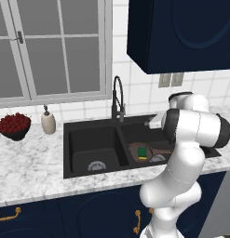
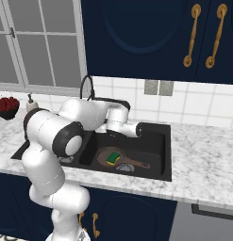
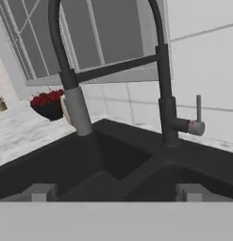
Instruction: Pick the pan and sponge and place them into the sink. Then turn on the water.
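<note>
The dark pan point(image 1: 135, 148) lies in the right basin of the black sink point(image 1: 66, 153), its thin handle pointing right. On the pan rests the green and yellow sponge point(image 1: 144, 152). From the right base view, the pan point(image 2: 103, 155) and sponge point(image 2: 112, 158) sit just below my forearm. My gripper point(image 1: 149, 122) hovers over the right basin's back edge, right of the black gooseneck faucet point(image 1: 118, 100). In the hand view the gripper point(image 3: 114, 193) is open and empty, facing the faucet point(image 3: 165, 94) and its upright lever point(image 3: 198, 113). No water runs.
A dark bowl of red fruit point(image 1: 14, 125) and a beige soap dispenser point(image 1: 48, 122) stand on the marble counter left of the sink. The window is behind the faucet. Dark blue cabinets point(image 1: 181, 32) hang above the right side.
</note>
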